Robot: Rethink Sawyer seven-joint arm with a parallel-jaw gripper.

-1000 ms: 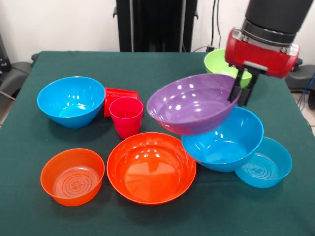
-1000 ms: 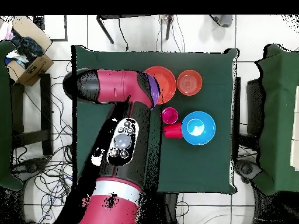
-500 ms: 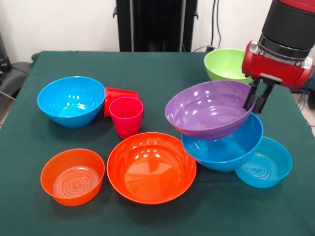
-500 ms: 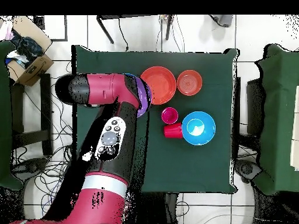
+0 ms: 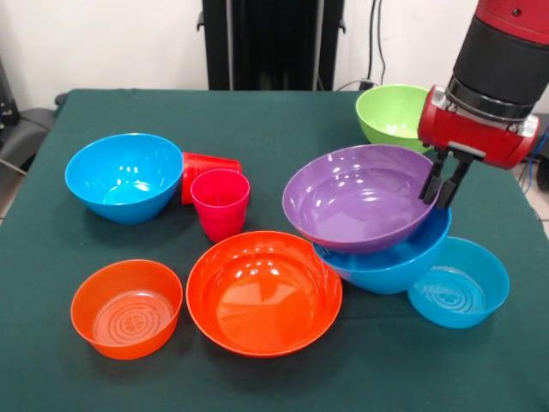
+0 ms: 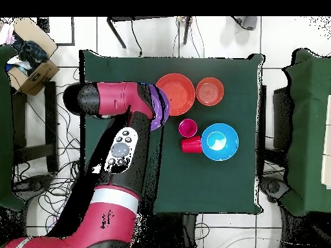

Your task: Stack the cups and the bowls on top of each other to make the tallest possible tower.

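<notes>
Centre right: the hand (image 5: 443, 182) is clamped on the rim of the purple bowl (image 5: 356, 196), which sits tilted in a blue bowl (image 5: 390, 259). Judged next: lower the purple bowl to sit flatter in the blue one.

No readable text, labels, brand marks or numbers in either view. My arm (image 6: 119, 155) shows only round buttons on its upper face, no legible marking. Bowls and cups are plain plastic; the small orange bowl (image 5: 126, 307) and light blue bowl (image 5: 458, 282) carry moulded concentric rings on the bottom, no characters. Cardboard box (image 6: 31, 70) off the table: contents too small to read.
</notes>
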